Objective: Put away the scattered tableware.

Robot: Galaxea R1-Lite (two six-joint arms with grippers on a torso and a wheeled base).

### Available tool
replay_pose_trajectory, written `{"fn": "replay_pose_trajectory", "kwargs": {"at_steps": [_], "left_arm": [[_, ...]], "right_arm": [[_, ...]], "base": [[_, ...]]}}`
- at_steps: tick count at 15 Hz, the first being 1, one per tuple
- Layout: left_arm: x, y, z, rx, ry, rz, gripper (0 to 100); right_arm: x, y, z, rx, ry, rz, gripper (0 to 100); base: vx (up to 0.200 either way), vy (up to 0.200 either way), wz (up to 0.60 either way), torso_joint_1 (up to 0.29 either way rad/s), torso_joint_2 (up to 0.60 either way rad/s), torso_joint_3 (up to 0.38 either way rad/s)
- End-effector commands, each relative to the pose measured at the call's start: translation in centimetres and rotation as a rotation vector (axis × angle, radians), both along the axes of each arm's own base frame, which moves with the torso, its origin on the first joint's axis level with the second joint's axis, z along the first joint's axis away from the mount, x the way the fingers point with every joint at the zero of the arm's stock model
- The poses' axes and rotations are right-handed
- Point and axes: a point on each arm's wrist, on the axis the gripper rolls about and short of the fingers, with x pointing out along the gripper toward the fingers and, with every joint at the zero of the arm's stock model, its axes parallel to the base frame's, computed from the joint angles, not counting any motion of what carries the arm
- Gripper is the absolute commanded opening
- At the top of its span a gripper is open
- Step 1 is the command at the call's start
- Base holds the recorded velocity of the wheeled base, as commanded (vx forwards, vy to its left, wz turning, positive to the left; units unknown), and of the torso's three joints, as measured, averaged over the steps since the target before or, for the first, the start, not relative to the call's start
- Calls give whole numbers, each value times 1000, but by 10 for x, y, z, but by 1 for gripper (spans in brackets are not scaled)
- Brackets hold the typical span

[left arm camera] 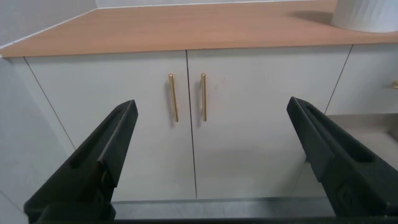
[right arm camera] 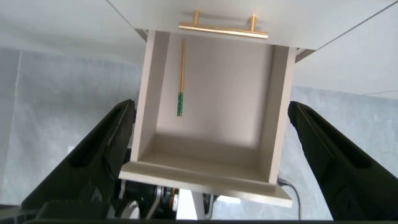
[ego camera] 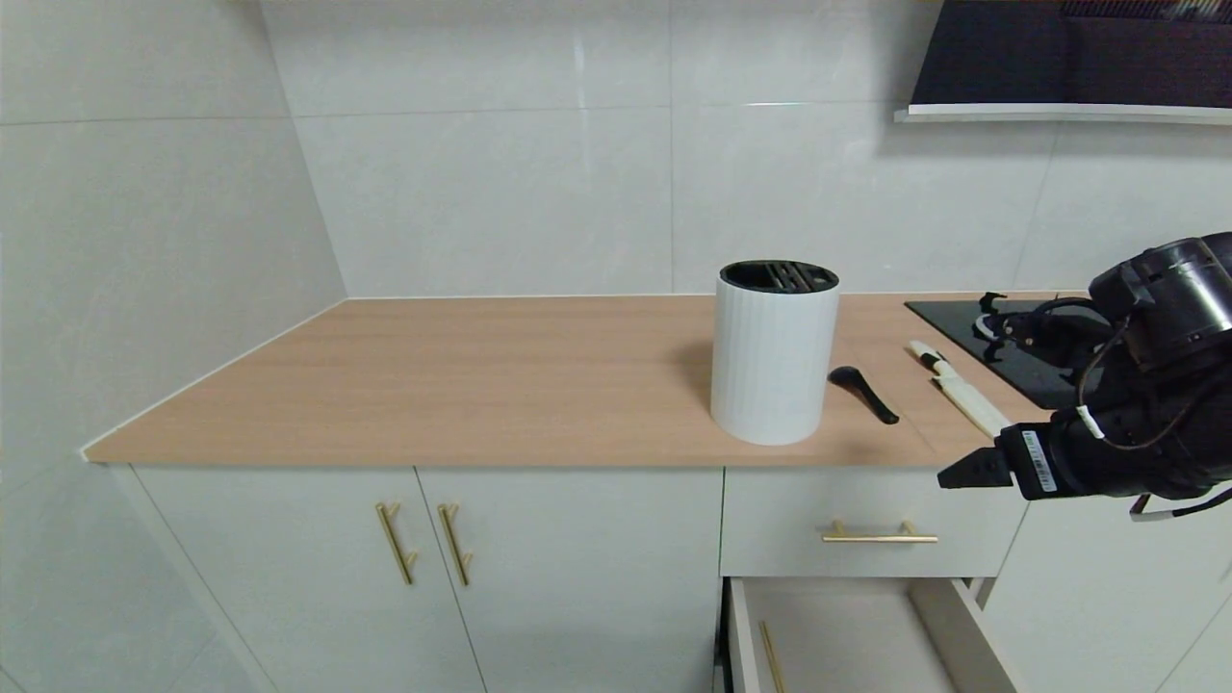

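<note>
We are holding the right gripper (right arm camera: pixel 210 104) over the open drawer (right arm camera: pixel 205 168), its fingers spread wide and gripping nothing. The left gripper (left arm camera: pixel 211 101) is also gaping wide and empty, facing the cabinet doors (left arm camera: pixel 186 149) with their gold handles, below the counter (ego camera: pixel 481 385).

Inside the drawer a wooden chopstick (right arm camera: pixel 181 78) with a green end is lying along one side wall; we are unable to tell whether it is one stick or a pair. On the counter, the near end of the white knife (ego camera: pixel 958 387) is disappearing behind the right arm. The slotted top of the white holder (ego camera: pixel 775 351) is showing dark, its contents unclear.

The black spoon (ego camera: pixel 863 393) is lying just beside the holder, between it and the knife. The black stove (ego camera: pixel 972 327) is sitting beyond the knife.
</note>
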Motion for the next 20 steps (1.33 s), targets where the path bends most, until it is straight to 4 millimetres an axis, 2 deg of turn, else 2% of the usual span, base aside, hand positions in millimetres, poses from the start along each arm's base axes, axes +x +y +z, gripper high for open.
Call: {"fn": "replay_pose_trajectory", "kwargs": {"at_steps": [1,4,7,8,11,14,16,18,20], "left_arm": [[0,0,0,0,0,0,100],[0,0,0,0,0,0,100],[0,0,0,0,0,0,100],[0,0,0,0,0,0,100],[0,0,0,0,0,0,100],[0,0,0,0,0,0,100],[0,0,0,0,0,0,100],[0,0,0,0,0,0,100],[0,0,0,0,0,0,100]], "right_arm": [[0,-1,0,1,-7,-3,100],[4,-6,2,-6,-21,-28,100],[45,-12,2,-50,-143,24,100],[69,-11,1,-65,-199,39,100],[102,-9,2,-46,-236,49,100],[130,-5,-17,-84,-260,94,100],[161,-12,-50,-83,-255,75,100],[174,-23,-61,-54,-270,76,100],[182,-24,-73,-39,-252,88,100]], "base": [[0,0,0,0,0,0],[0,0,0,0,0,0],[0,0,0,0,0,0],[0,0,0,0,0,0],[0,0,0,0,0,0],[0,0,0,0,0,0],[0,0,0,0,0,0],[0,0,0,0,0,0],[0,0,0,0,0,0]]}}
